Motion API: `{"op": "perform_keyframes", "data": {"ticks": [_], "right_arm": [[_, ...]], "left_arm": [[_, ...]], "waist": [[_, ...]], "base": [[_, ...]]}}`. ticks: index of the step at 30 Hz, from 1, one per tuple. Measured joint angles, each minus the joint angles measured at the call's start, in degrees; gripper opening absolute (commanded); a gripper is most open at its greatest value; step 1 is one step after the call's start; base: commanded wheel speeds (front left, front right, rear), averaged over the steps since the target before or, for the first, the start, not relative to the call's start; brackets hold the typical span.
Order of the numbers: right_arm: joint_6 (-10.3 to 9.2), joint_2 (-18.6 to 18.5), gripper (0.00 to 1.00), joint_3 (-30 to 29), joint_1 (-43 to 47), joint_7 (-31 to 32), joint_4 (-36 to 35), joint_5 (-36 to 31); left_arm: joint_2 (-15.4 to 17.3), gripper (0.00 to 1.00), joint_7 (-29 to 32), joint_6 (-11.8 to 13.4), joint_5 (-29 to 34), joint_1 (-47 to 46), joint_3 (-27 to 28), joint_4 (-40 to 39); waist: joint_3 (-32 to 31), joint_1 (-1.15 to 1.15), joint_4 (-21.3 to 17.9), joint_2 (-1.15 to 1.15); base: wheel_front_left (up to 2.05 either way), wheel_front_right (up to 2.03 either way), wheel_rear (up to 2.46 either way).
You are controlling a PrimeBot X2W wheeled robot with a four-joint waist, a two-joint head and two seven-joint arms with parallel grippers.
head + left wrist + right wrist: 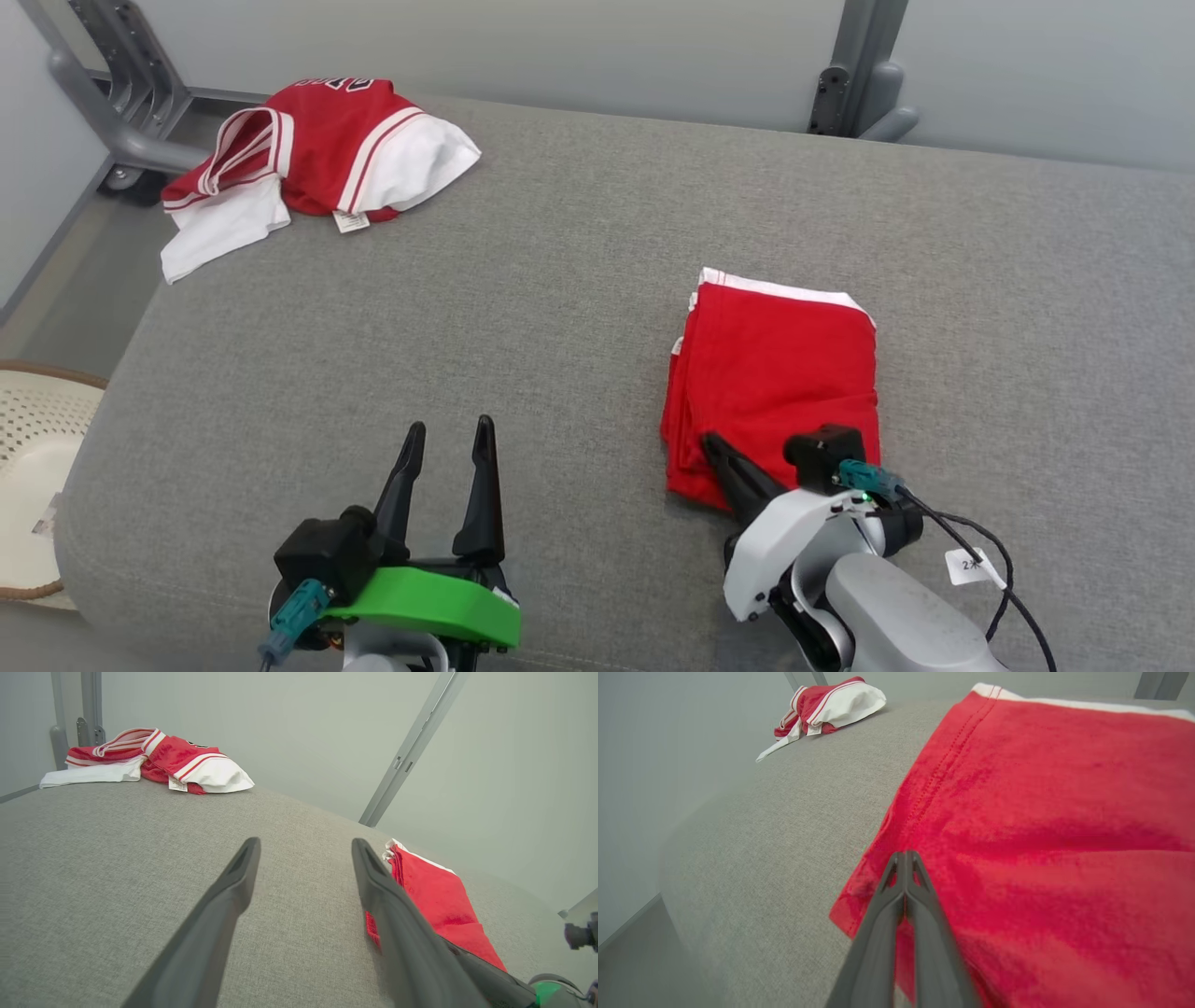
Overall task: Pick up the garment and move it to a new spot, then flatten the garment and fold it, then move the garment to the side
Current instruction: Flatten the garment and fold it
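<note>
A folded red garment [775, 373] with a white edge lies flat on the grey padded surface [467, 308], right of centre. My right gripper [714, 443] is shut, its tips pressed together over the garment's near left corner [905, 855]. I see no cloth pinched between the fingers. The red cloth [1041, 812] spreads ahead and to the right of those tips. My left gripper [450, 431] stands open above bare grey fabric, left of the garment [439, 900], with nothing between its fingers [306, 844].
A crumpled red and white jersey [327, 149] lies at the far left corner of the surface, also seen as a small heap [154, 758] [831, 704]. A pale perforated basket [37, 448] sits on the floor at left. Grey metal frame posts [112, 103] stand behind.
</note>
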Motion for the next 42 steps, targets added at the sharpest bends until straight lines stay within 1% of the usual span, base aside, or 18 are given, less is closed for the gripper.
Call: {"op": "perform_keyframes", "data": {"ticks": [4, 9, 13, 15, 18, 20, 23, 24, 25, 26, 27, 31, 38, 42], "right_arm": [[0.0, 0.1, 0.0, 4.0, -0.7, 0.0, 0.9, 2.3], [0.0, 0.1, 0.0, 8.7, -2.3, 0.0, 3.7, 4.5], [0.0, 0.1, 0.0, 10.9, -4.1, 0.0, 3.8, 5.1], [0.0, 0.0, 0.0, 10.7, -4.6, 0.0, 2.4, 3.8], [0.0, 0.1, 0.0, 8.6, -4.7, 0.0, -1.0, 0.9], [0.0, 0.1, 0.0, 5.9, -4.5, 0.0, -4.1, -1.1], [0.0, 0.1, 0.0, 0.4, -3.0, 0.0, -8.9, -4.6], [0.0, 0.1, 0.2, -1.5, -2.3, 0.0, -10.5, -5.6], [0.0, 0.1, 0.42, -3.5, -1.4, 0.0, -12.0, -6.4], [0.0, 0.1, 0.82, -5.4, -0.5, 0.0, -13.3, -7.5], [0.0, 0.0, 1.0, -6.8, 0.3, 0.0, -14.5, -8.6], [0.0, 0.0, 1.0, -12.2, 3.4, 0.0, -17.8, -9.8], [0.0, 0.0, 1.0, -21.0, 8.2, 0.0, -22.4, -15.6], [0.0, 0.0, 1.0, -25.7, 11.5, 0.0, -25.6, -18.8]], "left_arm": [[0.0, 1.0, 0.0, 0.0, 0.0, 0.0, 0.3, -0.1], [0.0, 1.0, 0.0, 0.0, 0.0, 0.0, 0.4, -0.2], [0.0, 1.0, 0.0, 0.0, 0.0, 0.0, 0.7, -0.2], [0.0, 1.0, 0.0, 0.1, 0.0, 0.0, 1.2, -0.4], [0.0, 1.0, 0.0, 0.1, 0.0, 0.2, 1.7, -0.7], [0.0, 1.0, 0.0, 0.1, 0.0, 0.3, 2.1, -0.9], [0.0, 1.0, 0.0, 0.1, 0.1, 0.8, 2.5, -1.1], [0.0, 1.0, 0.0, 0.1, 0.2, 0.9, 2.5, -1.1], [0.0, 1.0, 0.0, 0.1, 0.2, 1.0, 2.6, -1.1], [0.0, 1.0, 0.0, 0.1, 0.3, 1.0, 2.7, -1.1], [0.0, 1.0, 0.0, 0.1, 0.4, 1.0, 2.7, -1.1], [0.2, 1.0, 0.0, 0.1, 0.8, 1.1, 3.0, -0.8], [0.9, 1.0, 0.0, 0.2, 2.2, 1.2, 4.8, -0.2], [1.6, 1.0, 0.0, 0.7, 4.1, 2.4, 6.0, 0.1]], "waist": [[0.3, 0.0, 1.6, 0.0], [0.7, 0.0, 2.8, 0.0], [0.9, 0.0, 3.1, 0.0], [0.8, 0.0, 2.7, 0.0], [0.6, 0.0, 1.8, 0.0], [0.3, 0.0, 1.0, 0.0], [0.0, 0.0, -0.5, 0.0], [-0.1, 0.0, -1.0, 0.0], [-0.3, 0.01, -1.5, 0.0], [-0.4, 0.0, -2.1, 0.0], [-0.5, 0.0, -2.7, 0.0], [-1.1, 0.0, -5.1, 0.0], [-2.4, 0.0, -9.1, 0.0], [-3.3, 0.0, -11.2, 0.0]], "base": [[0.0, 0.0, 0.0], [0.0, 0.0, 0.0], [0.0, 0.0, 0.0], [0.0, 0.0, 0.0], [0.0, 0.0, 0.0], [0.0, 0.0, 0.0], [0.0, 0.0, 0.0], [0.0, 0.0, 0.0], [0.0, 0.0, 0.0], [0.0, 0.0, 0.0], [0.0, 0.0, 0.0], [0.0, 0.0, 0.0], [0.0, 0.0, 0.0], [0.0, 0.0, 0.0]]}}
